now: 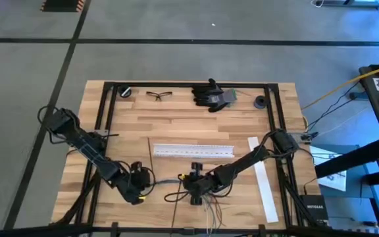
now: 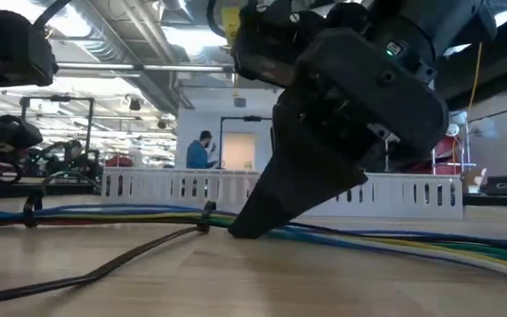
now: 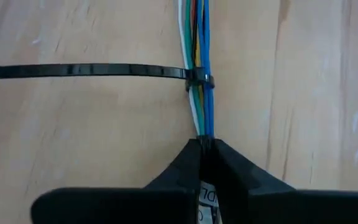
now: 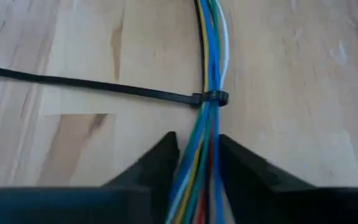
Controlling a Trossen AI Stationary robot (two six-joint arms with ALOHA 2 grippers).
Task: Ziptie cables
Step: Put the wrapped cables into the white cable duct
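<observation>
A bundle of thin coloured cables (image 3: 199, 50) (image 4: 211, 56) lies along the wooden table (image 1: 176, 125) near its front edge. A black ziptie (image 3: 197, 78) (image 4: 211, 98) is looped around the bundle, and its long tail (image 3: 73, 71) lies flat on the wood. My left gripper (image 3: 205, 148) (image 1: 139, 187) is shut on the bundle at one side of the ziptie. My right gripper (image 4: 199, 152) (image 1: 196, 185) closes on it at the other side. In the low view the right gripper's fingers (image 2: 262, 211) come down onto the cables (image 2: 394, 242) beside the ziptie (image 2: 206, 217). My left gripper pinches the cable bundle (image 3: 204, 132) between its two fingers, a short way from the ziptie head. The fingers lie along the bundle, which rests on the table. My right gripper has the bundle (image 4: 205, 140) between its two fingers, filling the gap. The fingers slant down from above, their ends at the table, a short way from the ziptie head. The bundle lies on the wood.
Two long white strips (image 1: 191, 151) (image 1: 263, 179) lie behind and to the right of the grippers. Black gloves (image 1: 210, 95) and glasses (image 1: 158, 95) lie at the far edge. A person (image 2: 202, 150) stands far off in the room.
</observation>
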